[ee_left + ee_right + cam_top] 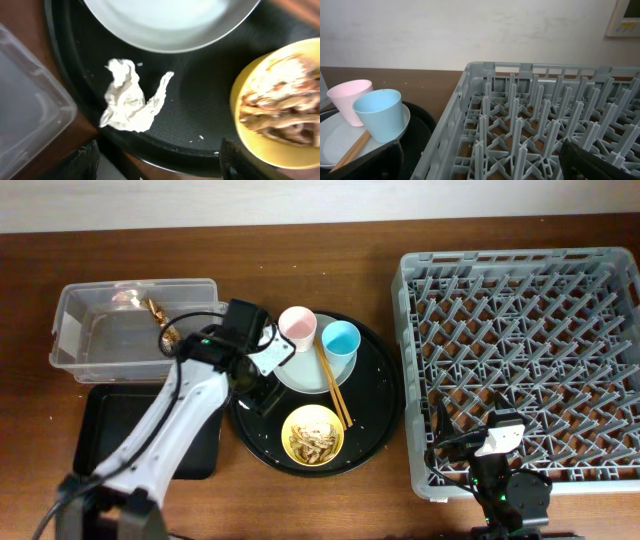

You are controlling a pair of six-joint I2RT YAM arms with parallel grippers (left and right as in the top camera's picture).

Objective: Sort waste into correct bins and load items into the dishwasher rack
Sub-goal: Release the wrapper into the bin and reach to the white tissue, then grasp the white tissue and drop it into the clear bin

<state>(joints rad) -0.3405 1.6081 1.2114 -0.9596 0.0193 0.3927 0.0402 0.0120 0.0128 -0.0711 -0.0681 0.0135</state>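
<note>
Arm on the left (170, 420) slants from the overhead view's lower left to the round black tray (200, 100). The left gripper (160, 162) hangs spread and empty over the crumpled white paper (127, 100), a ragged wad lying on the tray, below the smooth grey plate (170, 20) and right of the clear box (25, 105). The right gripper (482, 162), also released, faces the pegged grey rack (520, 125).

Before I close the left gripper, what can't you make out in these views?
- Crumpled white paper: overhead, hidden under the left arm; only the left wrist shows it.
- Shallow black rectangular tray: overhead, the arm covers its middle.
- Brownish bits in the clear rectangular plastic box: overhead, too small to identify.
- Yellow bowl: left wrist, blurred, cut by the right edge.
</note>
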